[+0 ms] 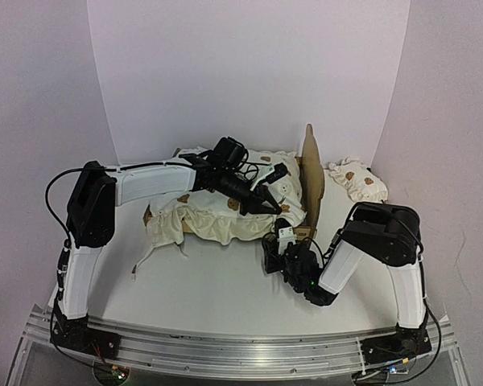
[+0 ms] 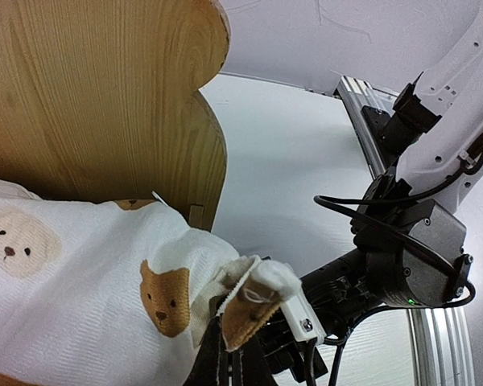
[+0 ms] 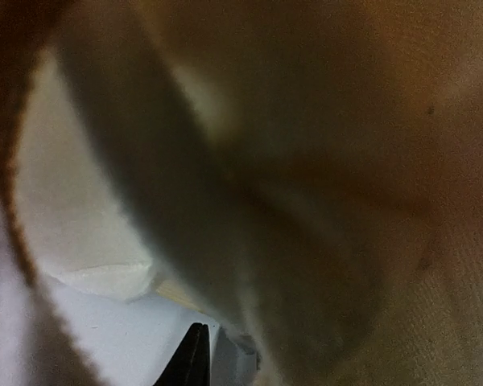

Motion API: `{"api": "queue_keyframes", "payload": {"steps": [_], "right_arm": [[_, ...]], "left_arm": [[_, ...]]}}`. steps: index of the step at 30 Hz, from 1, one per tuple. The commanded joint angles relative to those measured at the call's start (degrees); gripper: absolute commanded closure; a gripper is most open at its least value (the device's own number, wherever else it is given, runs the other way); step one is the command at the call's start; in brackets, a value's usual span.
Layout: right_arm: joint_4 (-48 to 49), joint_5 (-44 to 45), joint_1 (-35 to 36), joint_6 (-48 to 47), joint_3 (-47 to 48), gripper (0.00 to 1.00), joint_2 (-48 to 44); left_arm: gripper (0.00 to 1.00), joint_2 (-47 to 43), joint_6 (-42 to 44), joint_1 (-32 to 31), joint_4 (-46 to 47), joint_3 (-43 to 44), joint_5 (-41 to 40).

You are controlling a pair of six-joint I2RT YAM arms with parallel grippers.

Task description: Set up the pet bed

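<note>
The cushion (image 1: 225, 213) is lying rumpled over the pet bed (image 1: 312, 173), the left pincer (image 2: 228, 342) clamping its corner, the right pincer (image 1: 278, 240) showing no tellable grip, the pillow (image 1: 356, 178) waiting aside.

Blurred cream fabric (image 3: 322, 185) crowds my view, filling it from twelve round to six o'clock. At seven lies pale tabletop (image 3: 121, 342); at six, one dark fingertip (image 3: 195, 360) of my jaws.

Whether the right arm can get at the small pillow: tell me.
Probably yes: the small pillow lies uncovered right of the headboard, on that arm's side, though the right gripper is at the cushion.
</note>
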Motion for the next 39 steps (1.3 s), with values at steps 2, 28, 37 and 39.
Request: {"api": "queue_keyframes", "payload": {"steps": [2, 28, 37, 39], "right_arm": [[3.2, 3.9, -2.4, 1.9, 2.6, 0.79, 1.0], [-14.5, -18.8, -2.8, 10.0, -19.1, 1.0, -28.0], [-68.3, -34.9, -2.9, 10.9, -14.3, 1.0, -57.1], [-76.0, -36.9, -3.0, 11.2, -11.3, 1.0, -58.2]], "left_arm": [[1.0, -1.3, -1.1, 0.3, 3.0, -0.1, 1.4], [1.0, -1.0, 1.1, 1.1, 2.6, -1.7, 0.7], [1.0, -1.9, 10.6, 0.2, 0.1, -11.9, 4.4], [0.99, -1.7, 13.2, -0.4, -0.5, -13.7, 4.3]]}}
